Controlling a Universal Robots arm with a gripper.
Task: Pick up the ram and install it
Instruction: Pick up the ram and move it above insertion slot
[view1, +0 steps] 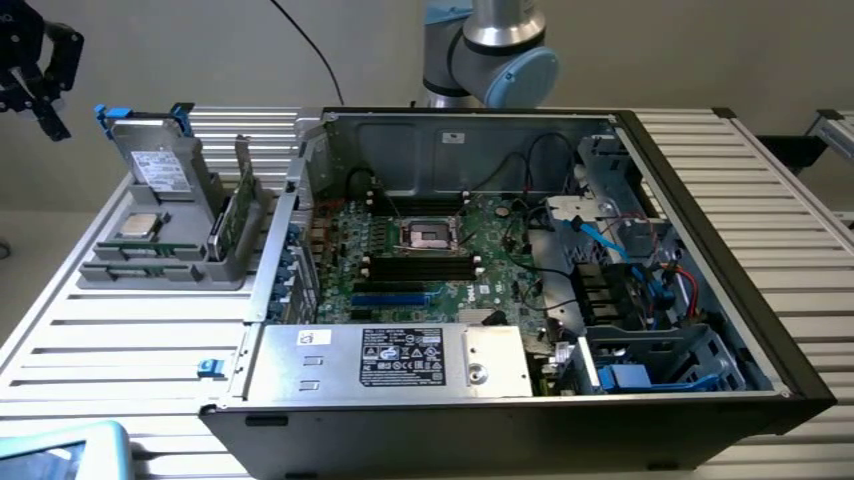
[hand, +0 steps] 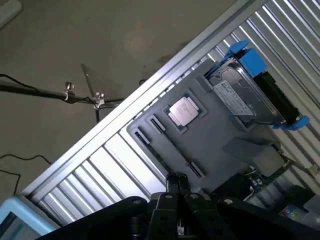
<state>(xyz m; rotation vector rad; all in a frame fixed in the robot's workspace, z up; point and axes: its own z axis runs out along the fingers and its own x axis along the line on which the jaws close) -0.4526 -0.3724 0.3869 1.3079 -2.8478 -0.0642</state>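
Note:
The ram (view1: 234, 220) is a thin green stick standing on edge in the grey holder (view1: 160, 268), at the exterior view's left of the open computer case (view1: 667, 180). In the wrist view the ram (hand: 272, 172) shows as a thin dark line within the holder (hand: 215, 140). My gripper (view1: 54, 122) hangs high above and off to the exterior view's left of the holder, well apart from the ram. Its fingers (hand: 172, 184) are shut together with nothing between them.
The holder also carries a square silver processor (view1: 139, 225) and a boxy grey drive (view1: 163, 165) with blue rails. The motherboard (view1: 427, 260) with its black memory slots (view1: 424, 266) lies inside the case. The slatted metal table (view1: 120, 340) ends near the holder.

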